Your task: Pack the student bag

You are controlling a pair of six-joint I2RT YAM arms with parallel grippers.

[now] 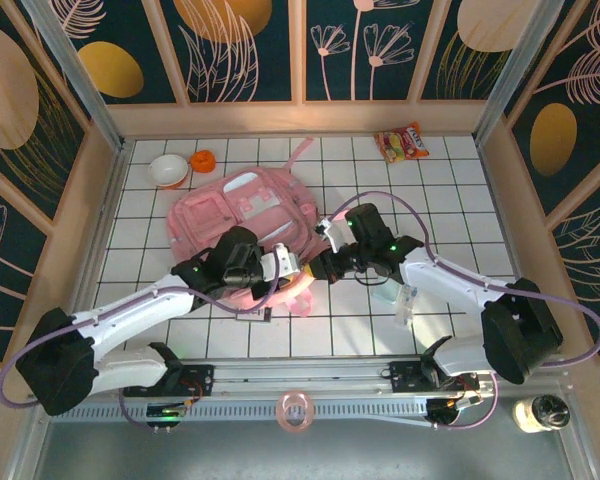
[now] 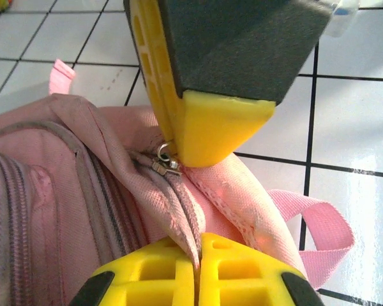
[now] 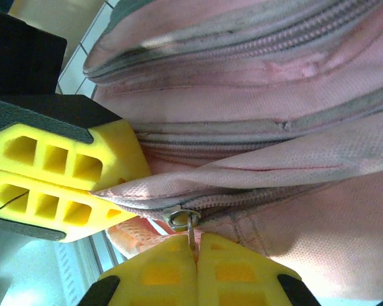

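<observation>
- Yellow, hollow-celled plastic fingers of the left gripper [image 2: 196, 248] were pinched shut on a fold of the bag's pink fabric.
- Soft, woven pale-pink student bag [image 1: 242, 212] lay flat beneath both grippers, stretching away beyond them.
- Likewise yellow, the right gripper [image 3: 195, 248] was clamped on the metal zip pull [image 3: 180, 218].
- Crinkly snack packet [image 1: 402, 142] lay well beyond the right gripper; its lettering was unreadable.

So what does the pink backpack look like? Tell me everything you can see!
The student bag is a big, soft, pale-pink backpack of woven-looking cloth. It lies flat on the white tiled table. It has zipped pockets, white patches and pink straps. At its near edge, the left gripper pinches the cloth beside a zip. The right gripper pinches the metal zip pull.
</observation>
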